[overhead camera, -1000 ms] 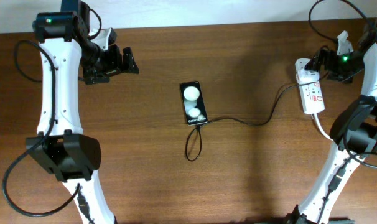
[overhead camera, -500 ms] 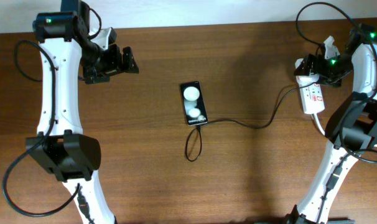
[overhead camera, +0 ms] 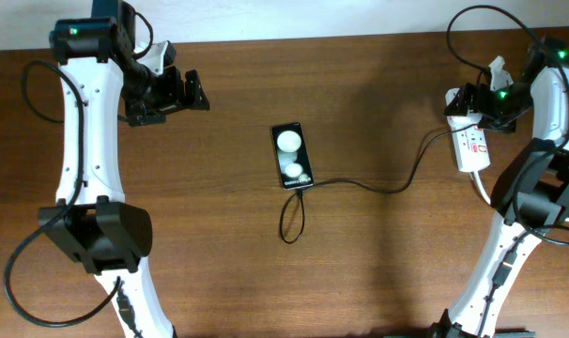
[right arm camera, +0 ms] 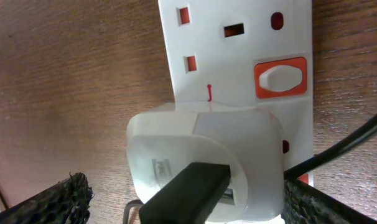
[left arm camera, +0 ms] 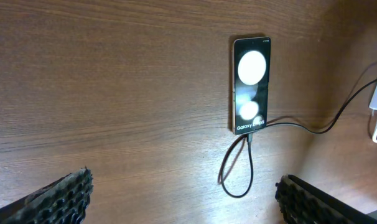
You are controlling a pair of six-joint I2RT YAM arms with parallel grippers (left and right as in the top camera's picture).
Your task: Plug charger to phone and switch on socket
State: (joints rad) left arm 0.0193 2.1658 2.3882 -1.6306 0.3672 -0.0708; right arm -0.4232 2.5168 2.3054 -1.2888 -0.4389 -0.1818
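dark brown wood-grain table [overhead camera: 378,263], with a pale strip of wall [overhead camera: 266,19] along the far edge. near the middle, the phone [overhead camera: 292,156], flat, screen up, two round white glare spots on the glass, small white lettering at the nearer end. at that lettered end, the tip of the charger [overhead camera: 378,184]: thin black cable, one small loop just below the phone, then a shallow sag across the wood to the right and up toward the socket [overhead camera: 471,143]. same phone [left arm camera: 251,84] and looped charger [left arm camera: 238,168] in the left wrist view, well ahead of the fingers.

left gripper [overhead camera: 176,94] at the far left, over bare wood, well apart from the phone. jaws wide apart, nothing between them [left arm camera: 188,196].

socket [right arm camera: 238,37] at the right edge, a white strip lying lengthwise, thick white cord [overhead camera: 486,192] trailing off its nearer end. white adapter [right arm camera: 201,149] seated in it, black plug [right arm camera: 185,186] pushed into the adapter. just beside the adapter, a white rocker switch [right arm camera: 280,78] in an orange-red frame.

right gripper [overhead camera: 468,101] over the adapter end, fingers spread, one on each side of the adapter. contact with it impossible to judge.
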